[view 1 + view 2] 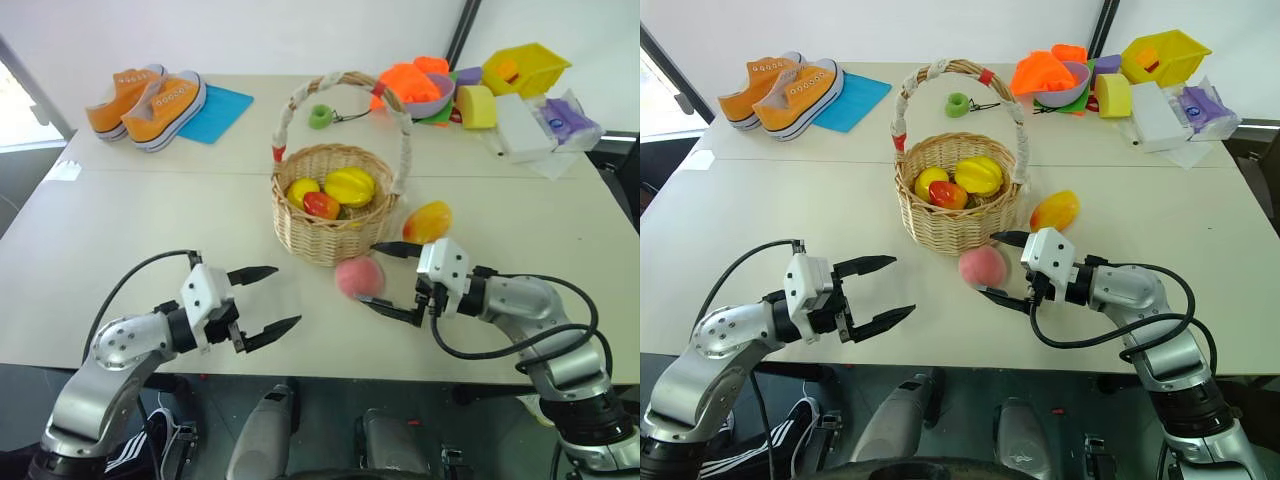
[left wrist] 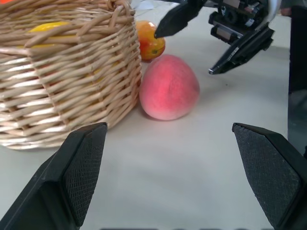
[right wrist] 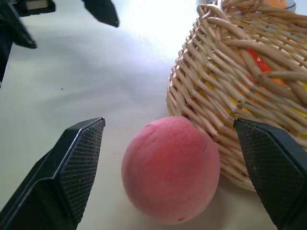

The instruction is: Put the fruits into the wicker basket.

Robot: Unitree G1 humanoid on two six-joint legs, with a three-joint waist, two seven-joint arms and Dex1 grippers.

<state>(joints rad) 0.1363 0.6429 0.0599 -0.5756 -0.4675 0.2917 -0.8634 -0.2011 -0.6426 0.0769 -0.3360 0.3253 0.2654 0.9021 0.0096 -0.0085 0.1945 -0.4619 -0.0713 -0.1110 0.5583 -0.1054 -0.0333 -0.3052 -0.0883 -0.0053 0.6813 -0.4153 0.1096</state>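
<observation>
Right now my right gripper (image 1: 392,279) stands with its fingers spread wide and empty, facing the pink peach (image 1: 360,277), which lies on the table (image 1: 140,215) just beside the wicker basket (image 1: 335,203), on the basket's near side. The peach sits close to the woven wall, possibly touching it; I cannot tell which. My left gripper (image 1: 263,299) is also spread apart and holds nothing, on the near side of the basket and well off from the peach.

Inside the basket I can see three fruits: two yellow ones and a red-orange one. The mango (image 1: 427,221) is on the table beside the basket, on the side toward my right arm.

The risk I judge greatest is the peach rolling. It is round and smooth, so if one finger touches it first, it may skid along the table or jam against the basket wall. The wall also crowds the finger on that side; if that finger catches the wicker, I could shove the light basket. Later, the arched handle may block the lift if I carry the peach straight across.
</observation>
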